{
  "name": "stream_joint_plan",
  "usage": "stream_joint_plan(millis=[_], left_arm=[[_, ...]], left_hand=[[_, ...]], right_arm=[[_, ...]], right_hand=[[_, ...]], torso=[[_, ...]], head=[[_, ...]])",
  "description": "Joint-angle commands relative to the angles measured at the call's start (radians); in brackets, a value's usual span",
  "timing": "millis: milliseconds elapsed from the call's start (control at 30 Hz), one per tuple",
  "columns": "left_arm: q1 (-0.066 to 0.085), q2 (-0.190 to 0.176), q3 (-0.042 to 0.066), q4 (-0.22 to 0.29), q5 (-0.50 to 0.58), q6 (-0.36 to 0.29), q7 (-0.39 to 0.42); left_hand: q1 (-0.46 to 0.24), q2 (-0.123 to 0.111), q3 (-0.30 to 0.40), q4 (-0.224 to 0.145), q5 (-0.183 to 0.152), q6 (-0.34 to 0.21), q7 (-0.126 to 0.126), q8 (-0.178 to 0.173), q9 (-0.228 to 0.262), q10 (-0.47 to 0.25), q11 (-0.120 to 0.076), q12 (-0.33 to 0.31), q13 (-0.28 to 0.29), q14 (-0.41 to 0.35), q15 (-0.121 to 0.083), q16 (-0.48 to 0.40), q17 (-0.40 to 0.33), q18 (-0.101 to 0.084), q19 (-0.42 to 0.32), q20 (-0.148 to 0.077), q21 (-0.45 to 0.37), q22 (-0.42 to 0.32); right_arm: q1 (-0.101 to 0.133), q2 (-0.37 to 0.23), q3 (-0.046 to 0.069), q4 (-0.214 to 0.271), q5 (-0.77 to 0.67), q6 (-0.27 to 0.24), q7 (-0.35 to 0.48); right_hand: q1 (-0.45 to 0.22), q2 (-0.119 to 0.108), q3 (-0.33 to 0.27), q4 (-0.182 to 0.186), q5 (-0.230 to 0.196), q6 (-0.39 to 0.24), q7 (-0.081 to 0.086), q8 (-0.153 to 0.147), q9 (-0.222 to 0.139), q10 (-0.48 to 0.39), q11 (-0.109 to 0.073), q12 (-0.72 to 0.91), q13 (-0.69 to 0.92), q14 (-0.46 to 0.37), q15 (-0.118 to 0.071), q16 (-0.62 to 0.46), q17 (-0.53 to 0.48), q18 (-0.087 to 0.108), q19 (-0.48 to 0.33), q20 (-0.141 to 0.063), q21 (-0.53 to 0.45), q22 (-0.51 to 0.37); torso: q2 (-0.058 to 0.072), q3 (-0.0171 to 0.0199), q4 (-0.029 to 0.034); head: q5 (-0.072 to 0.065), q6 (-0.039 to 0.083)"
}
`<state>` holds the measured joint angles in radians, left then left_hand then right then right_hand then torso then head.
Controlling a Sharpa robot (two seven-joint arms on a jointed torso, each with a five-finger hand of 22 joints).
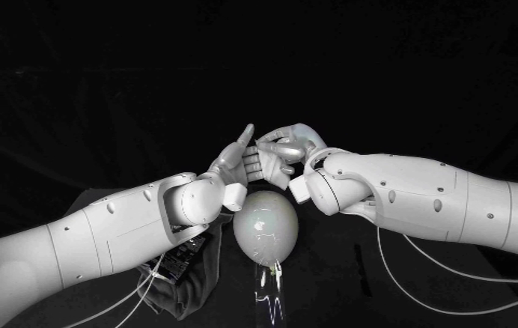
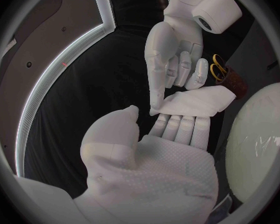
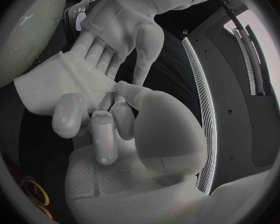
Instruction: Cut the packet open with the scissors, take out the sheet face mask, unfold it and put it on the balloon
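The left hand (image 1: pixel 239 166) lies flat and open under the mask (image 2: pixel 193 102), out of its packet but folded, and the right hand (image 1: pixel 285 148) pinches it above the balloon (image 1: pixel 264 227) at the table's (image 1: pixel 346 298) middle, so unfolding and placing look left to do.

I read this as a robotics lab or test cell, not a lived-in room: the black table (image 1: pixel 356 298) runs into a plain black backdrop (image 1: pixel 259 43), and bare white cables (image 1: pixel 384 268) trail loose from the white arms (image 1: pixel 97 238). From the wrist cameras I see a ribbed, lit strip (image 2: pixel 47 84) edging smooth dark wall panels (image 2: pixel 71 15), like a purpose-built enclosure.
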<state>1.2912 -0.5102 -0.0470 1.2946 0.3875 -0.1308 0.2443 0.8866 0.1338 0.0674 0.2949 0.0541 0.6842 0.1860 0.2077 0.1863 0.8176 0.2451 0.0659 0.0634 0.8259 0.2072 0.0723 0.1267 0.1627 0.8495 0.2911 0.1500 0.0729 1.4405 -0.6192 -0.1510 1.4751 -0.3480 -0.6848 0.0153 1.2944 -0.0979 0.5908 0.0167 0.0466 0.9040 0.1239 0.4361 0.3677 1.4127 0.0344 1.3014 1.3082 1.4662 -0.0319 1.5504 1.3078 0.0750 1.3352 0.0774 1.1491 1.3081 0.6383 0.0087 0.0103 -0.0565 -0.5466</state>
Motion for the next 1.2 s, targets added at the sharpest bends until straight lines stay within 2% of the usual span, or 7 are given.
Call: stream_joint_plan(millis=[33, 300, 500, 700, 900, 1000, 1200], left_arm=[[0.001, 0.001, 0.002, 0.001, 0.033, 0.05, 0.02], [0.001, 0.003, 0.002, -0.002, 0.041, 0.052, 0.021], [0.001, 0.005, 0.002, -0.009, 0.043, 0.04, 0.022], [0.001, 0.007, 0.002, -0.024, 0.05, 0.033, 0.021], [0.001, 0.009, 0.002, -0.034, 0.053, 0.028, 0.02], [0.0, 0.01, 0.002, -0.039, 0.056, 0.028, 0.02], [-0.003, 0.011, 0.002, -0.045, 0.059, 0.03, 0.02]], left_hand=[[-0.003, 0.011, -0.017, 0.001, -0.004, 0.006, 0.108, 0.005, 0.0, 0.009, 0.0, 0.003, 0.001, 0.008, -0.003, 0.003, 0.0, 0.015, 0.024, -0.001, 0.012, 0.001], [0.0, 0.02, -0.028, 0.001, -0.004, 0.011, 0.108, 0.008, 0.0, 0.013, -0.001, 0.004, 0.001, 0.012, -0.005, 0.004, 0.0, 0.015, 0.031, -0.001, 0.012, -0.002], [0.003, 0.024, -0.037, 0.001, -0.004, 0.013, 0.108, 0.01, 0.0, 0.014, -0.001, 0.003, 0.001, 0.013, -0.004, 0.004, 0.0, 0.012, 0.022, -0.001, 0.004, -0.006], [0.003, 0.025, -0.038, 0.001, -0.004, 0.013, 0.108, 0.01, 0.0, 0.015, -0.001, 0.003, 0.001, 0.013, -0.003, 0.004, 0.0, 0.012, 0.021, -0.001, 0.003, -0.007], [0.005, 0.028, -0.039, 0.001, -0.003, 0.013, 0.108, 0.011, 0.0, 0.015, -0.001, 0.003, 0.001, 0.014, -0.004, 0.004, 0.0, 0.013, 0.023, -0.001, 0.003, -0.006], [0.005, 0.028, -0.039, 0.001, -0.003, 0.013, 0.108, 0.011, 0.0, 0.015, -0.001, 0.003, 0.001, 0.014, -0.004, 0.004, 0.0, 0.013, 0.023, -0.001, 0.003, -0.006], [0.006, 0.031, -0.04, 0.0, -0.003, 0.014, 0.108, 0.011, 0.0, 0.015, -0.001, 0.003, 0.001, 0.014, -0.004, 0.004, 0.0, 0.014, 0.023, -0.001, 0.003, -0.006]], right_arm=[[0.0, 0.003, -0.001, -0.003, 0.001, 0.044, -0.016], [0.0, 0.003, -0.002, -0.001, -0.012, 0.087, -0.024], [0.0, -0.004, -0.002, 0.006, -0.025, 0.094, -0.01], [0.0, -0.017, -0.002, 0.009, -0.043, 0.083, 0.013], [0.0, -0.041, -0.002, 0.016, -0.103, 0.089, 0.047], [0.0, -0.054, -0.002, 0.019, -0.167, 0.1, 0.059], [0.0, -0.079, -0.002, 0.03, -0.284, 0.119, 0.065]], right_hand=[[-0.012, -0.026, -0.023, 0.003, 0.001, -0.027, 0.013, -0.027, -0.013, -0.021, 0.018, -0.029, -0.012, 0.071, 0.017, -0.011, 0.171, 0.018, -0.014, 0.006, -0.018, 0.105], [-0.073, -0.079, -0.1, 0.033, 0.003, -0.048, 0.033, -0.075, -0.037, -0.045, 0.038, -0.043, -0.023, 0.061, 0.038, -0.018, 0.151, 0.023, -0.035, 0.027, -0.052, 0.094], [-0.102, -0.083, -0.142, 0.064, 0.003, -0.048, 0.034, -0.095, -0.048, -0.033, 0.04, -0.019, -0.002, 0.066, 0.041, -0.013, 0.166, 0.024, -0.028, 0.035, -0.043, 0.098], [-0.098, -0.051, -0.159, 0.09, 0.004, -0.035, 0.034, -0.113, -0.058, 0.006, 0.041, 0.043, 0.053, 0.081, 0.042, 0.001, 0.202, 0.018, -0.007, 0.038, -0.011, 0.111], [-0.067, 0.024, -0.133, 0.111, 0.007, -0.007, 0.032, -0.135, -0.073, 0.078, 0.039, 0.151, 0.151, 0.105, 0.04, 0.02, 0.263, 0.002, 0.044, 0.038, 0.075, 0.144], [-0.049, 0.037, -0.118, 0.103, 0.01, -0.004, 0.032, -0.143, -0.077, 0.087, 0.039, 0.166, 0.165, 0.105, 0.04, 0.02, 0.263, -0.001, 0.054, 0.037, 0.091, 0.151], [0.026, 0.056, -0.022, 0.027, 0.148, -0.003, 0.04, -0.171, -0.089, 0.114, 0.044, 0.207, 0.204, 0.105, 0.043, 0.02, 0.263, -0.011, 0.081, 0.037, 0.141, 0.171]], torso=[[-0.001, 0.0006, -0.0006], [0.0, 0.0002, -0.001], [-0.001, 0.001, 0.0], [-0.001, 0.0006, -0.0006], [0.0, 0.0006, -0.0003], [0.0, 0.0004, -0.0011], [0.0, 0.0006, -0.0009]], head=[[0.001, -0.001], [0.002, -0.002], [0.003, -0.001], [0.005, 0.005], [0.007, 0.008], [0.007, 0.008], [0.008, 0.007]])
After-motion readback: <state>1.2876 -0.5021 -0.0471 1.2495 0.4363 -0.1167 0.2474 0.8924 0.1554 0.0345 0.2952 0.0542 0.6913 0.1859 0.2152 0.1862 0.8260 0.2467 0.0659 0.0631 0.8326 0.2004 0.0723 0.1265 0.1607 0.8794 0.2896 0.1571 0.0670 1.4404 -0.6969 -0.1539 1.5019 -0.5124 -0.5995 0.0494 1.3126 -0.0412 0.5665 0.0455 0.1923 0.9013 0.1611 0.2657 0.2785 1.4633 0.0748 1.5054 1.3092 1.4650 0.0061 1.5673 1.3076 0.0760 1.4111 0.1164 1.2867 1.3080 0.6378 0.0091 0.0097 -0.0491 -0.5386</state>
